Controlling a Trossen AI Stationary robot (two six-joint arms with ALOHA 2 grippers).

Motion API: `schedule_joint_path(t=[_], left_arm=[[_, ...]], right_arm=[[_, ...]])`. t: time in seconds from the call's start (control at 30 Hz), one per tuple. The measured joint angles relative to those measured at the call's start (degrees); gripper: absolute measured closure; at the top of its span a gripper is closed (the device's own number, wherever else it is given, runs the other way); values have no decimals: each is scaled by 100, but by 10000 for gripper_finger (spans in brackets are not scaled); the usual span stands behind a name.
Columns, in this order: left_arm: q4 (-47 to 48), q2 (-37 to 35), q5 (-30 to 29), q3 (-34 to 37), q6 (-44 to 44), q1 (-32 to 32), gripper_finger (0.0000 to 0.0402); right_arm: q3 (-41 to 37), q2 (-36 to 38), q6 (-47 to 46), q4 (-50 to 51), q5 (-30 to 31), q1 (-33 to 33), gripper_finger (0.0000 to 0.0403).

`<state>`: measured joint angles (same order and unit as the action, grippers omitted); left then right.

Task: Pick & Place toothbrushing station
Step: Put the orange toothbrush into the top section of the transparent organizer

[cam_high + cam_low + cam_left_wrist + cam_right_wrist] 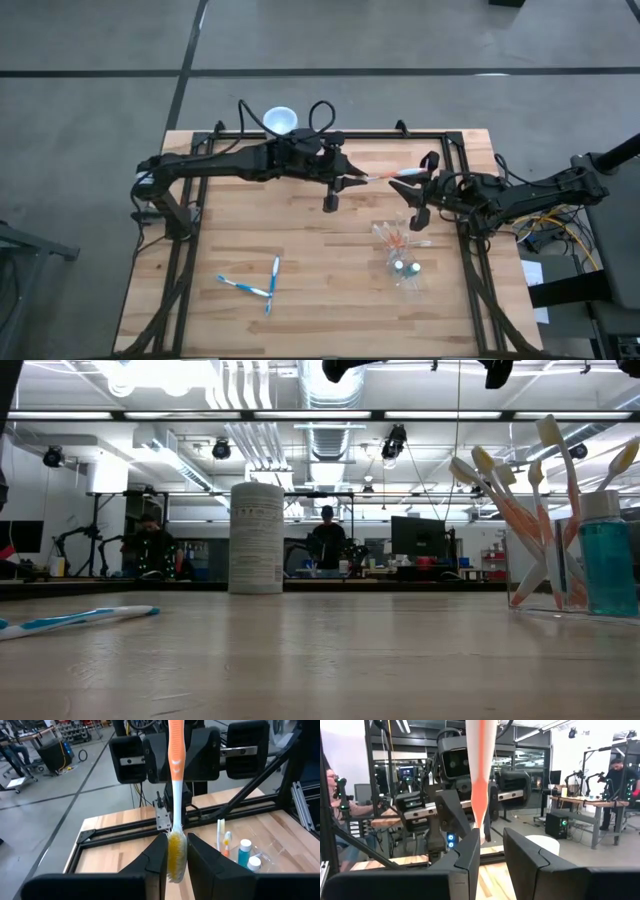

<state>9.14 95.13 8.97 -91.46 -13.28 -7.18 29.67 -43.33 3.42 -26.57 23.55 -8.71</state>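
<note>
An orange-and-white toothbrush (392, 176) hangs level above the table between my two grippers. My left gripper (352, 181) is shut on its bristle end. My right gripper (424, 186) is open, its fingers on either side of the orange handle end (479, 795); the handle lies close to one finger (470, 852), and I cannot tell whether they touch. The clear plastic cup (402, 262) stands on the table near the right gripper, holding orange-and-white toothbrushes (520, 510) and small teal bottles (606, 560). Two blue-and-white toothbrushes (258, 285) lie flat at the near left. My left gripper pinches the toothbrush's bristle head (175, 854) between its two fingers. The fingers are level and point toward the table's right edge, along the brush. The brush is clear of the table, and its handle (176, 765) runs straight on toward my right gripper.
A taller opaque white cup (280, 120) stands at the table's far edge behind the left arm and also shows in the low view (256, 538). A black frame (450, 140) runs around the table. People stand in the room beyond.
</note>
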Motion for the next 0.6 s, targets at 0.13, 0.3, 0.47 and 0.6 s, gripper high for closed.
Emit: schedule_joint_path(t=[0.13,0.3,0.47,0.6], left_arm=[[46,61,0,0,99,0,346],[30,148,3,0,150,0,346],[27,220,18,0,208,0,346],[34,287,47,0,278,0,346]], right_arm=[[0,0,38,-117,0,0,323],[0,0,278,-268,-2,0,322],[0,0,292,-278,-4,-2,328],[0,0,282,-280,-4,-2,325]])
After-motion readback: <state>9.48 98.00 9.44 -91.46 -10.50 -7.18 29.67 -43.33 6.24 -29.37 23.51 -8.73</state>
